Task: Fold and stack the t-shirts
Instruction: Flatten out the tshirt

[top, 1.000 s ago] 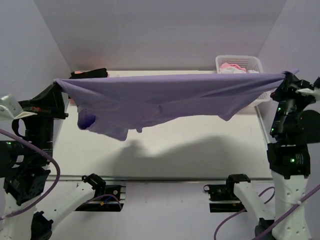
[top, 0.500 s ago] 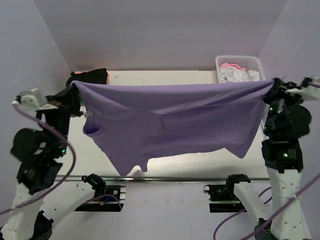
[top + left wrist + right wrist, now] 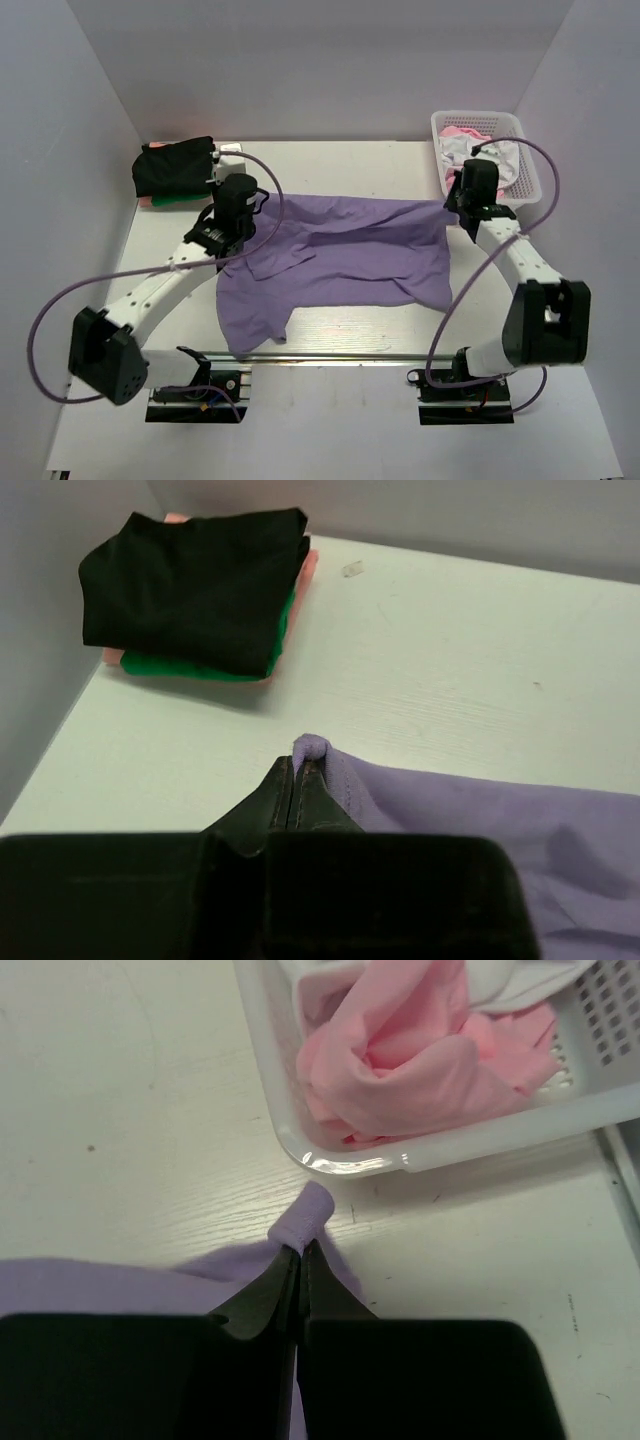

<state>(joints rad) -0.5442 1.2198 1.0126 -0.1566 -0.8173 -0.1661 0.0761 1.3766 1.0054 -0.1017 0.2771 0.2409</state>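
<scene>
At the far-left corner of the table point(image 3: 330, 165) sits a folded stack: a black t-shirt point(image 3: 195, 575) on top, a green t-shirt point(image 3: 175, 667) beneath it, and a salmon-pink layer point(image 3: 305, 565) showing at the edges. Just right of that stack the left gripper point(image 3: 296, 772) is well above the tabletop, its jaws pressed together on a small bunched corner of the lavender t-shirt point(image 3: 340, 250). That shirt lies spread across the middle of the table, rumpled. Its far edge runs between the two grippers, and its left part reaches towards the near edge. At the shirt's far-right corner the right gripper point(image 3: 301, 1255) pinches a little nub of lavender cloth between closed jaws, just beside the near-left corner of the white lattice basket point(image 3: 345, 1163). The basket stands in the far-right corner and holds a crumpled pink garment point(image 3: 400, 1050) with a white cloth point(image 3: 500, 985) lying beside it
</scene>
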